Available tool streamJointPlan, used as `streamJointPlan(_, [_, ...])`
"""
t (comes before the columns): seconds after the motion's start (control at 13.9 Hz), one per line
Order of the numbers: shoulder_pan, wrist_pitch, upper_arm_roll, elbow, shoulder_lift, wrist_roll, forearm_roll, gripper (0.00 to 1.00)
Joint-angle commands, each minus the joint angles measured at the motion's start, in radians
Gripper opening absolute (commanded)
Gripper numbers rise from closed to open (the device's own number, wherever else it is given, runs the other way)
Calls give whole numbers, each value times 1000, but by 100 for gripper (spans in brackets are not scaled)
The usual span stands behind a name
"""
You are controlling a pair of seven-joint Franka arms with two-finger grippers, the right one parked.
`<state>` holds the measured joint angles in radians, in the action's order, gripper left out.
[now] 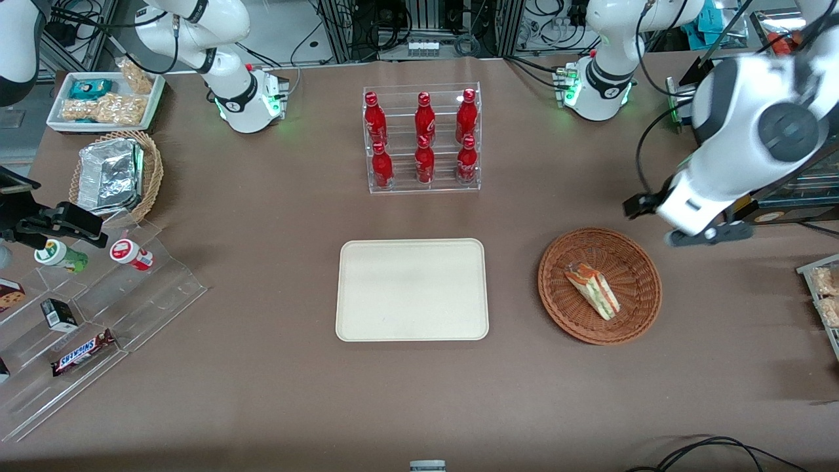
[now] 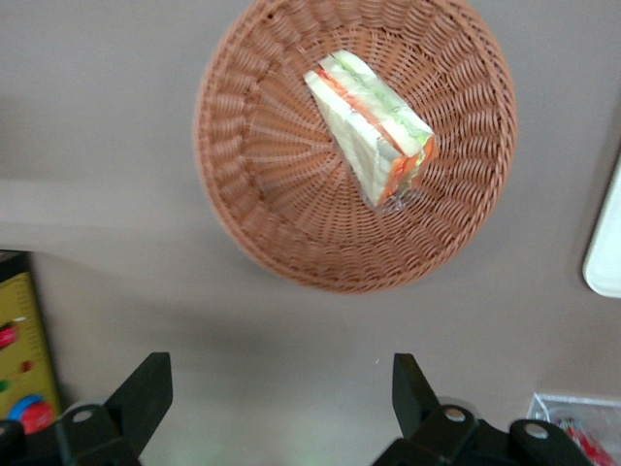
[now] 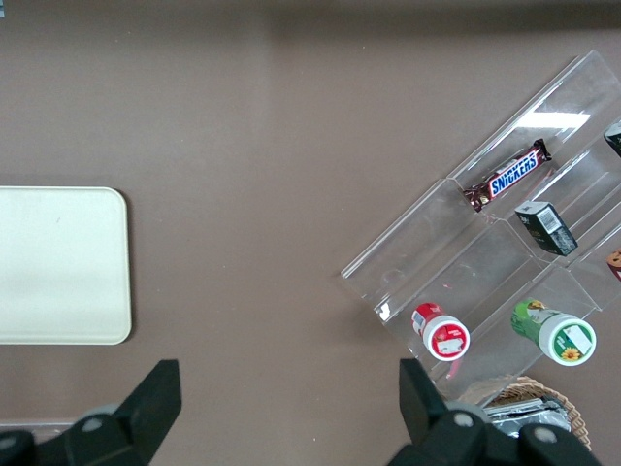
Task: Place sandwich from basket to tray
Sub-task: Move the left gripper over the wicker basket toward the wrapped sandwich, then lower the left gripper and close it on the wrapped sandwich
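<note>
The sandwich [image 1: 593, 289] lies on its side in the basket [image 1: 636, 324], near the middle, on the tabletop [image 1: 275, 393] beside the tray [image 1: 351, 324], which has nothing on it. I judge it light and soft, with a thin clear wrap that can slip, so a hard squeeze would crush the bread; the better hold seems across the thick end, on the two flat bread faces. The tool [image 2: 281, 393] hovers above the basket rim, farther from the camera than the sandwich, its fingers [image 2: 146, 393] apart and holding nothing. Toward the parked arm's end, a bar [image 1: 83, 353] reads "SNICKERS". The bottles [image 1: 424, 137] are red, but I cannot read their writing
</note>
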<state>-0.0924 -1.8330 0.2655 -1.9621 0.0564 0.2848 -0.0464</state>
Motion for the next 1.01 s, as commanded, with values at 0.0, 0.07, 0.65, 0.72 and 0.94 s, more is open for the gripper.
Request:
streamJointPlan(0.0, [-13, -95, 14, -1, 95, 69, 8, 100])
streamJointPlan(0.07, [-15, -139, 12, -15, 121, 142, 8, 100])
streamJointPlan(0.65, [-15, -497, 21, -124, 260, 487, 3, 100])
streamJointPlan(0.72, [-15, -537, 21, -144, 261, 491, 3, 100])
streamJointPlan(0.94, [-17, -624, 21, -202, 269, 496, 3, 100])
